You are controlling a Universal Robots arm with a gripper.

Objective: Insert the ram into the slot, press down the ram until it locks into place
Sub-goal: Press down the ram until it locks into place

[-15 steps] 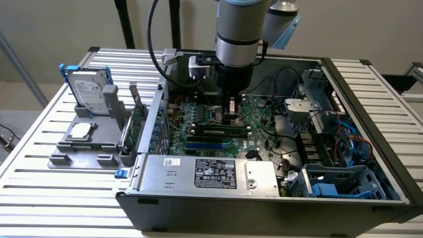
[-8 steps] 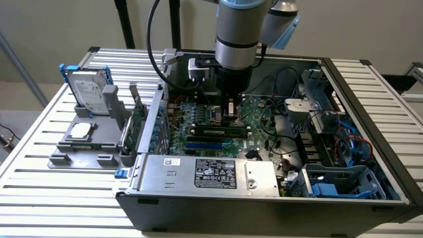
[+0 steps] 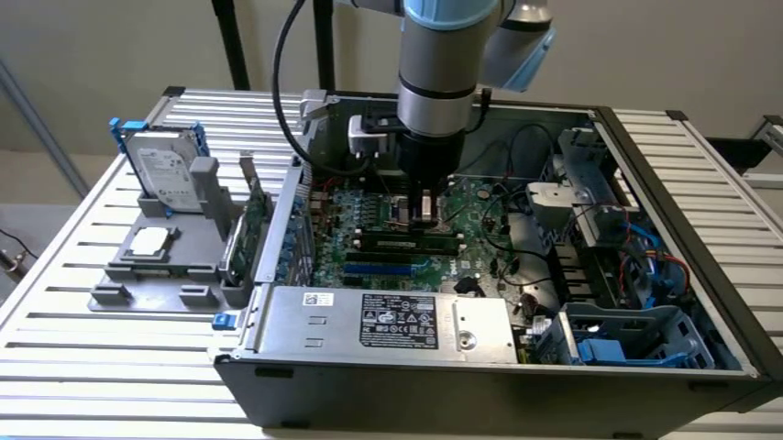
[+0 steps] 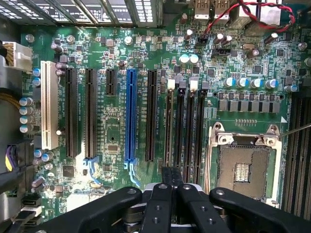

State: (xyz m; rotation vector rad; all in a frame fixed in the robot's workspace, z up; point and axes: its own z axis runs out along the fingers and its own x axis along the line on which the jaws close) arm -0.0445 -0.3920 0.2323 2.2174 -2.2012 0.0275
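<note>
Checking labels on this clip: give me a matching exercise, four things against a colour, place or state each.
Things:
1 hard drive
2 gripper
3 processor socket
4 twisted wire

Descriptions:
A red and black
B empty
C over the motherboard
D in the grey holder outside the case

Pairs: 1-D, 2-C, 3-B, 4-A

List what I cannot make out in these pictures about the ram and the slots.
1. Near ends of the slots: wrist view, covered by the gripper.
2. Whether the ram is locked: exterior view, too small to tell.
3. Part of the board behind the gripper: exterior view, hidden by the arm.
</note>
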